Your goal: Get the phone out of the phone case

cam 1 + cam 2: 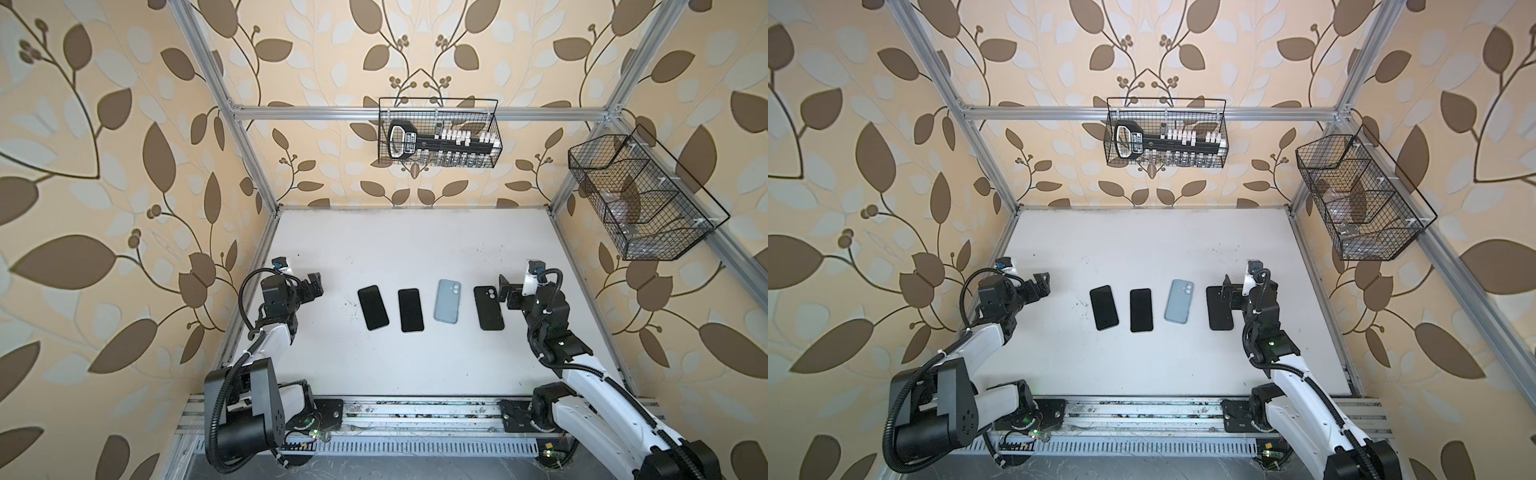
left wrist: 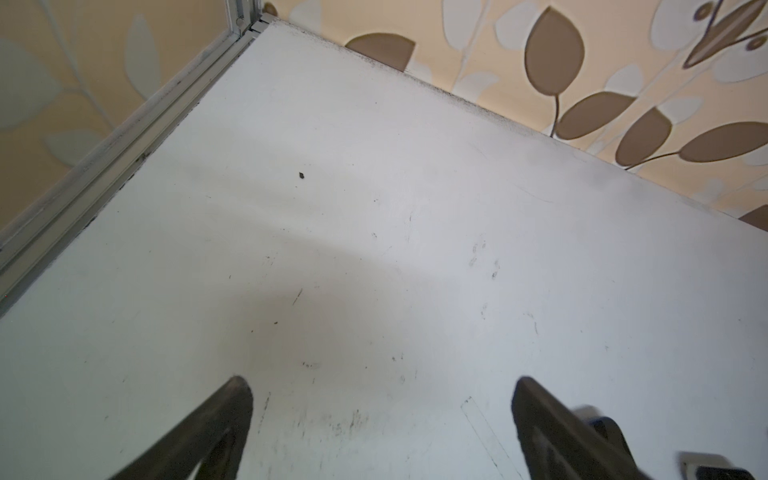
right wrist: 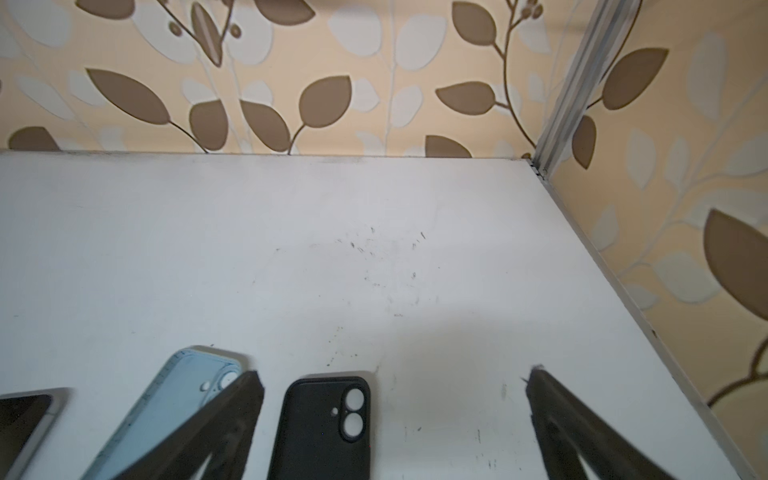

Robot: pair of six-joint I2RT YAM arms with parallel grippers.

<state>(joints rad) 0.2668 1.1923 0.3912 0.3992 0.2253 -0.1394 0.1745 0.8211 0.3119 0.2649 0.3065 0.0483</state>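
Nearest the lens in both top views, the left arm's black joint housing [image 1: 253, 399] is rising from a metal rail [image 1: 415, 409] along the front of a white bench [image 1: 415, 249]. Four flat things are lying in one row, placed here from the black case [image 1: 488, 308]. A blue case [image 1: 447, 301] is lying just beside it, back up. A pale-rimmed phone [image 1: 410, 310] is lying beyond that, screen up, and a dark phone [image 1: 372, 307] is lying farthest off. The right pincer [image 1: 503, 291] is hanging just beside the black case on its other side, spread fully wide and gripping nothing. The left pincer [image 1: 316, 284] is hanging past the dark phone, well apart from the black case, equally wide and empty.

Left wrist view: the left pincer [image 2: 381, 380] is showing two fingers far apart with only scuffed bench between them.

Right wrist view: the right pincer [image 3: 395, 374] is framing the black case [image 3: 320, 428], which is lying nearer one finger. Its camera cut-outs are showing something pale through them, a detail too small in the top views, so it is probably empty. Whether the blue case [image 3: 166, 411] is housing a phone cannot be told. The rim on the pale-rimmed phone [image 3: 25, 419] may be a clear case.

Doing this step well likely means settling first which item is cased. One pincer would then be pinning a case edge while the other is peeling a corner, keeping pressure off the screen.
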